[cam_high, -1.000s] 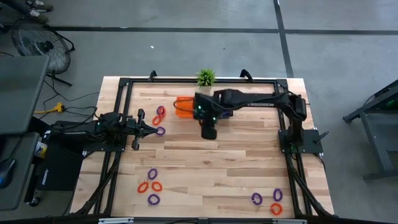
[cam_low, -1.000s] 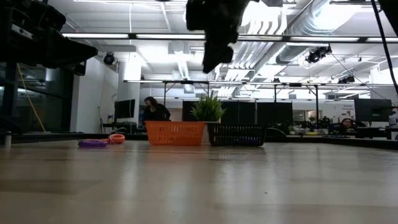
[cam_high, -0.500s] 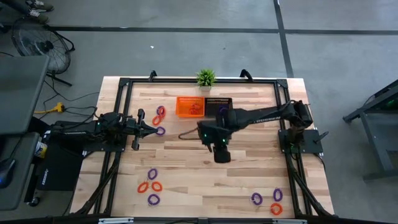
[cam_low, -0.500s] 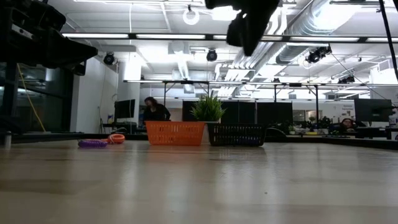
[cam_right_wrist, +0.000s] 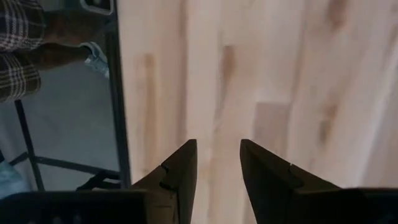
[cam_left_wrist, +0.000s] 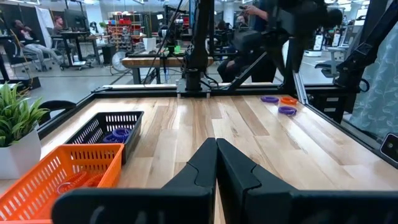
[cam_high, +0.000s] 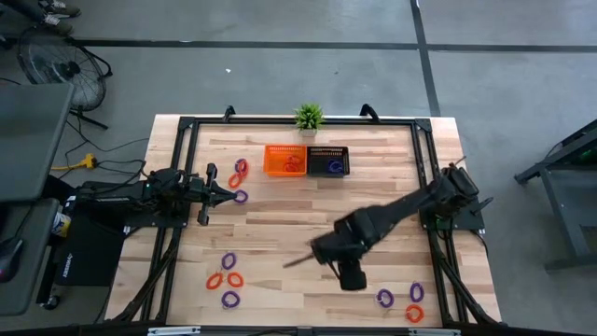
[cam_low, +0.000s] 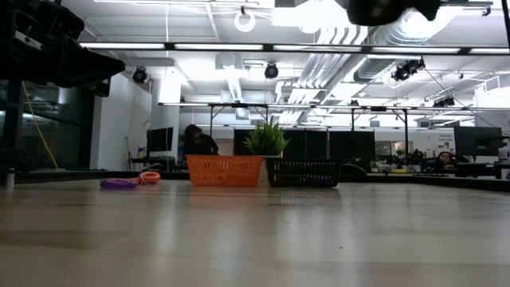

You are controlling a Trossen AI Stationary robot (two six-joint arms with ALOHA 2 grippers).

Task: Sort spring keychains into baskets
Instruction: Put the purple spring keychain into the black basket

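Sorting partway | my right gripper parted, empty, over table middle | left gripper closed, waiting | some spring keychains loose; others in orange basket and black basket

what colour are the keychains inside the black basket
Purple keychains in the black basket; left wrist view shows it best.

Right claw away from baskets

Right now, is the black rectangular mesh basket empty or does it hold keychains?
Not empty. The black mesh basket holds purple coiled keychains, visible through its open top in the high and left wrist views.
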